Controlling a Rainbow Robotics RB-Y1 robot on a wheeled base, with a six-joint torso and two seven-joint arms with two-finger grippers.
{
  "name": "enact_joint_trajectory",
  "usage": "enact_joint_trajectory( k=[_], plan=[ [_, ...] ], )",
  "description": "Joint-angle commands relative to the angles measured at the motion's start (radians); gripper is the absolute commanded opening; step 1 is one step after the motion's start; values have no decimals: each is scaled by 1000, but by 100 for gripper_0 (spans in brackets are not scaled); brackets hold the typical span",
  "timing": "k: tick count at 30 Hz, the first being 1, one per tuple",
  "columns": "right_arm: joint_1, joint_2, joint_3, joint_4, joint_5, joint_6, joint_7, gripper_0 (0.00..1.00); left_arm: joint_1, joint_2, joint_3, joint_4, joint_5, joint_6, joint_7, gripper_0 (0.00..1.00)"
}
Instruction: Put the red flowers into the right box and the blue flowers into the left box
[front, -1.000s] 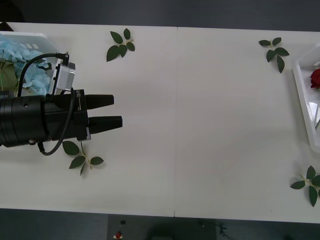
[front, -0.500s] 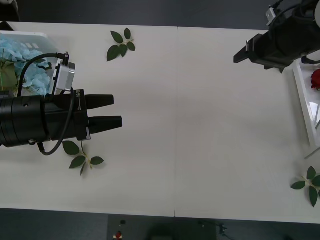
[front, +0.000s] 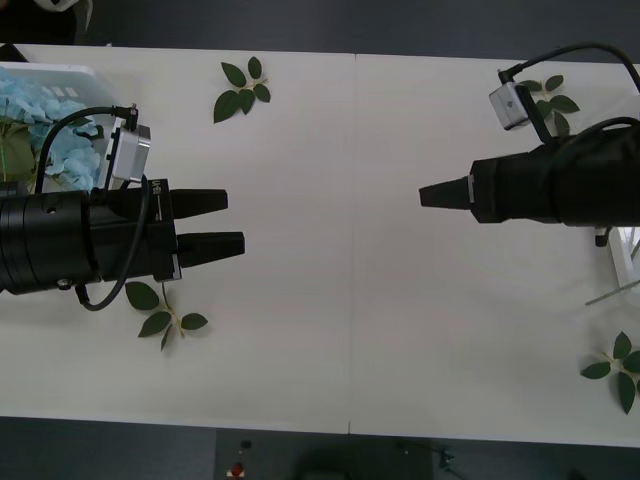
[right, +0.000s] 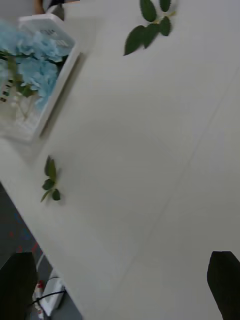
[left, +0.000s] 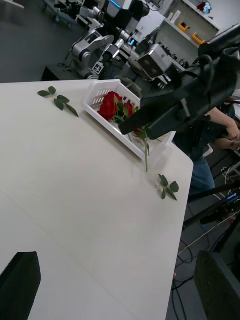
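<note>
Both grippers over bare table, holding nothing.

Left gripper (front: 234, 222) hovers left of centre, jaws parted; right gripper (front: 430, 195) reaches in from the right with fingers wide apart. Blue flowers (front: 52, 128) lie in the left box (front: 62, 72); red flowers (left: 114, 105) in the right box (left: 131, 142).

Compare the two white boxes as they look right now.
The left box holds blue flowers; the right box holds red flowers. In the front view the left box sits at the table's far left corner, while the right box is largely hidden behind the right arm. Both are white plastic with slotted walls.
</note>
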Motion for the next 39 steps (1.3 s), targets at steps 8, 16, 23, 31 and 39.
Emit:
enact_joint_trajectory(
  k=[8, 16, 23, 31, 39],
  plan=[
    [196, -16, -210, -35, -594, 179, 720, 100, -20, 8, 13, -10, -1, -6, -11, 90],
    [236, -12, -212, -109, -726, 193, 1013, 100, -20, 8, 13, -10, -1, -6, -11, 89],
    [249, 4, -209, -164, -755, 173, 1050, 100, -20, 8, 13, -10, -1, -6, -11, 89],
    [249, 18, -194, -167, -754, 173, 1053, 100, -20, 8, 13, -10, -1, -6, -11, 89],
    [252, 34, -189, -164, -752, 176, 1042, 100, -20, 8, 13, -10, -1, -6, -11, 89]
  ],
)
